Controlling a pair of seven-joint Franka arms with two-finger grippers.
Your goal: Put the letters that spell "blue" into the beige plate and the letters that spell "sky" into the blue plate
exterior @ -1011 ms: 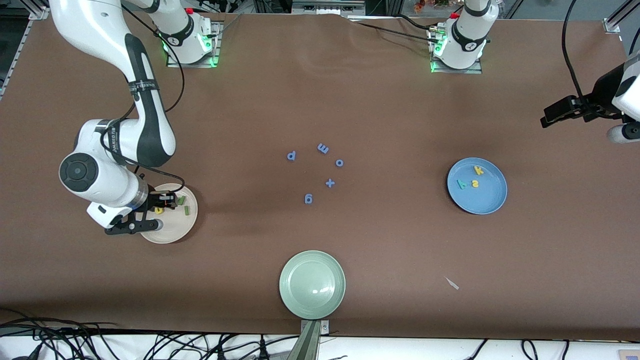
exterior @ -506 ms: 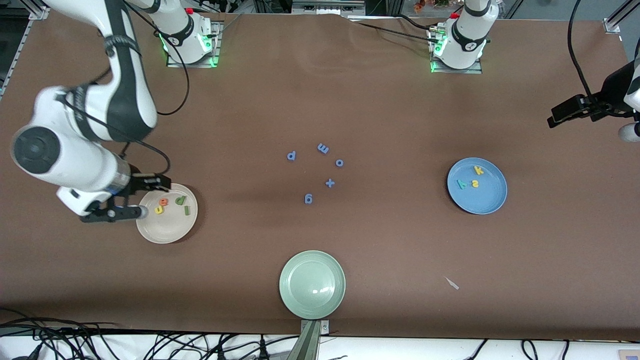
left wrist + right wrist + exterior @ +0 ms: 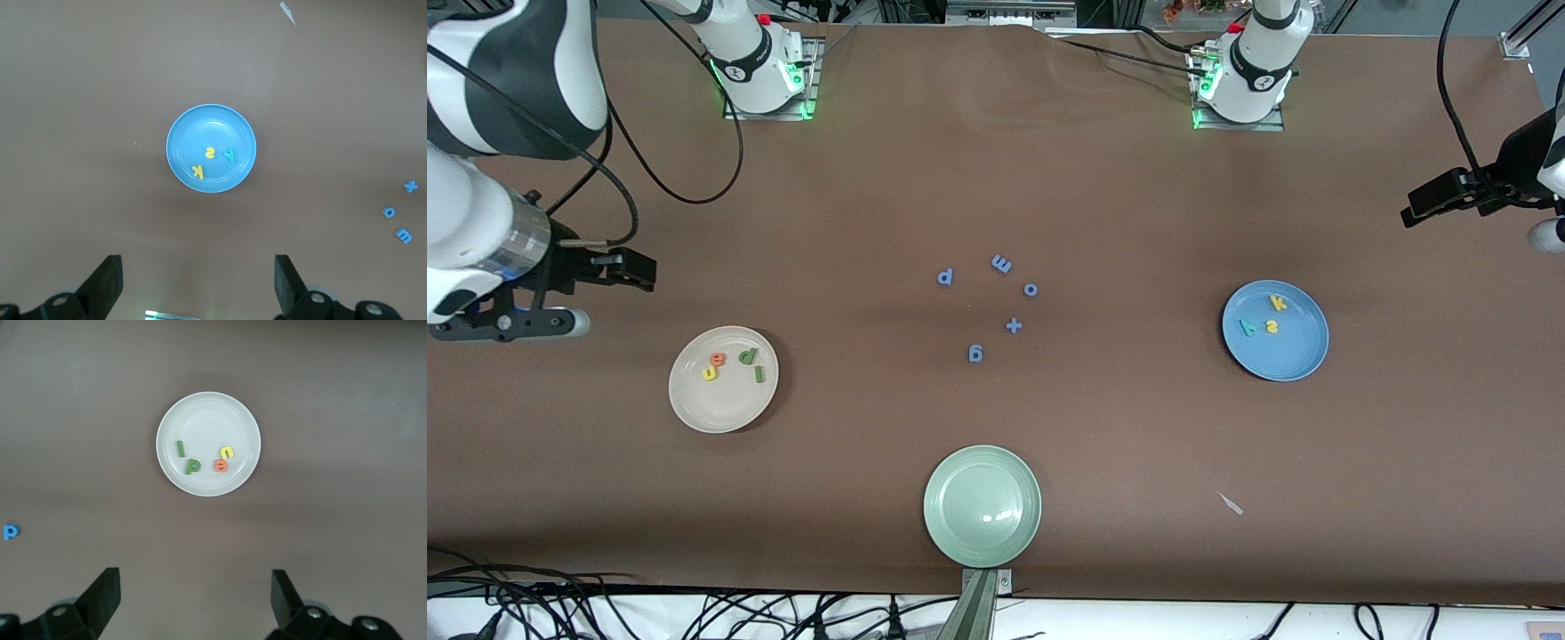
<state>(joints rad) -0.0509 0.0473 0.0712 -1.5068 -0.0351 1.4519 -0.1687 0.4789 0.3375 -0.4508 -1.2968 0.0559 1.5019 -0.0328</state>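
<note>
Your right gripper [image 3: 618,267] has risen off the beige plate [image 3: 694,411] and drawn back toward the right arm's end of the table; a second ago it was low over that plate's rim. Its jaws now stand wide apart and hold nothing, as the right wrist view confirms, with both fingers [image 3: 100,597] well apart around bare table.

Left in the beige plate are four letters: orange e [image 3: 718,360], yellow u [image 3: 710,374], green b [image 3: 748,356] and dark green l [image 3: 759,374]. The e and u touch or nearly touch; the b and l lie just beside them, apart from each other. Compare the right wrist view, where all four lie inside the rim.

The blue plate [image 3: 1303,360] is unchanged. It holds yellow k [image 3: 1278,302], yellow s [image 3: 1272,326] and teal y [image 3: 1248,327], each apart from the others.

Your left gripper [image 3: 1436,203] waits high over the left arm's end of the table, having shifted only slightly. Its jaws also stand wide and empty.

The all-blue letters [image 3: 1000,264] and plus sign [image 3: 1013,325] lie mid-table, untouched, and the green plate [image 3: 960,533] is empty.

Judgement: with "blue" in the beige plate and "sky" in the blue plate, the sort reads as complete. The withdrawal looks like the closing move, and nothing further seems to need picking.
</note>
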